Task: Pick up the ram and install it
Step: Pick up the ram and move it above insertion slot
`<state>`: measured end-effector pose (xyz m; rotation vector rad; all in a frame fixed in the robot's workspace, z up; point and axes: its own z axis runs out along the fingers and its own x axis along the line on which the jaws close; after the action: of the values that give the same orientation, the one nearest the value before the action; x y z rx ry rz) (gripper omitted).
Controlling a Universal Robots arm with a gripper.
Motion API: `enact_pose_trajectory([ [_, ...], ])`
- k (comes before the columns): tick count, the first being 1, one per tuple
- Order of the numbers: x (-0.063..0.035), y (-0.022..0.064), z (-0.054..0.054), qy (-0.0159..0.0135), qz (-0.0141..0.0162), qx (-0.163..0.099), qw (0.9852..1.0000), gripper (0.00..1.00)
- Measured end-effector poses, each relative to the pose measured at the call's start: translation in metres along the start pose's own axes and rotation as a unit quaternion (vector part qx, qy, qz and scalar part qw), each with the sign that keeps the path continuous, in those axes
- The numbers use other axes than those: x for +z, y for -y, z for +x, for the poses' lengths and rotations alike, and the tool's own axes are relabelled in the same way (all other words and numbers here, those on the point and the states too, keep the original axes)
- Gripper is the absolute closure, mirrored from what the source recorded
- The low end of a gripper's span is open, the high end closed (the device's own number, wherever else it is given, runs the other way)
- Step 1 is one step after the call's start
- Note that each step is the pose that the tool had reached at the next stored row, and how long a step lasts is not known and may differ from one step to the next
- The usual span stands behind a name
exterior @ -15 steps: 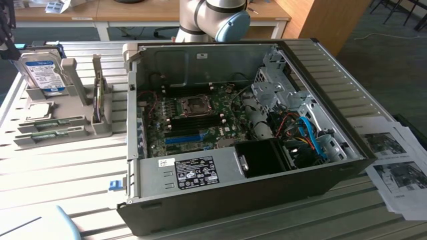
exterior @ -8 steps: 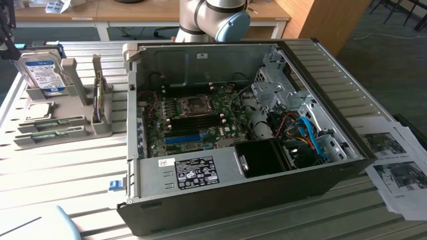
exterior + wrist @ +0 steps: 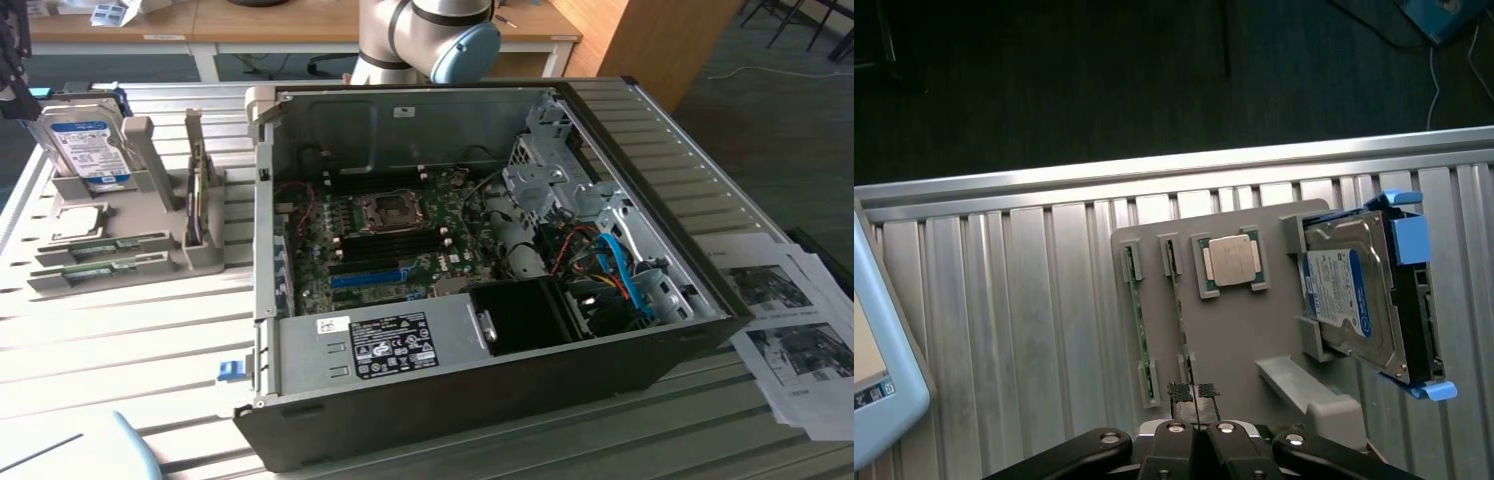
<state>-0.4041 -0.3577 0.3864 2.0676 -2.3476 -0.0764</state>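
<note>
Claw (image 3: pixel 1194 395) shut, empty, hovering over holder (image 3: pixel 1254 330) on bench (image 3: pixel 1004 300); ram (image 3: pixel 1138 320) sits edge-up in it. Best approach prob.: centre on strip, sq. to its length, grip edges only, no chips.

Exterior view: set back, angled down on the open black metal computer case (image 3: pixel 467 400).
Wrist view: close, looking down past the jaws of the gripper (image 3: pixel 1196 395).
Shared: grey plastic parts holder (image 3: pixel 154 242) (image 3: pixel 1244 330) beyond the jaws.

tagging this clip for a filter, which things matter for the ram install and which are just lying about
Job in hand: ram, motherboard's black slots, grey holder, tool.
Lying about: hard drive, processor chip, printed sheets.
</note>
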Motion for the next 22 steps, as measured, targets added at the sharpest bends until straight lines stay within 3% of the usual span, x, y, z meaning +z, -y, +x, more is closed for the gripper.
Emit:
enact_pose_trajectory([
  [14, 0.0006, 0.0001, 0.0, -0.0002, -0.0001, -0.005, 1.0, 0.91],
  [22, 0.0126, 0.0006, 0.0, -0.0002, -0.0001, -0.005, 1.0, 0.91],
])
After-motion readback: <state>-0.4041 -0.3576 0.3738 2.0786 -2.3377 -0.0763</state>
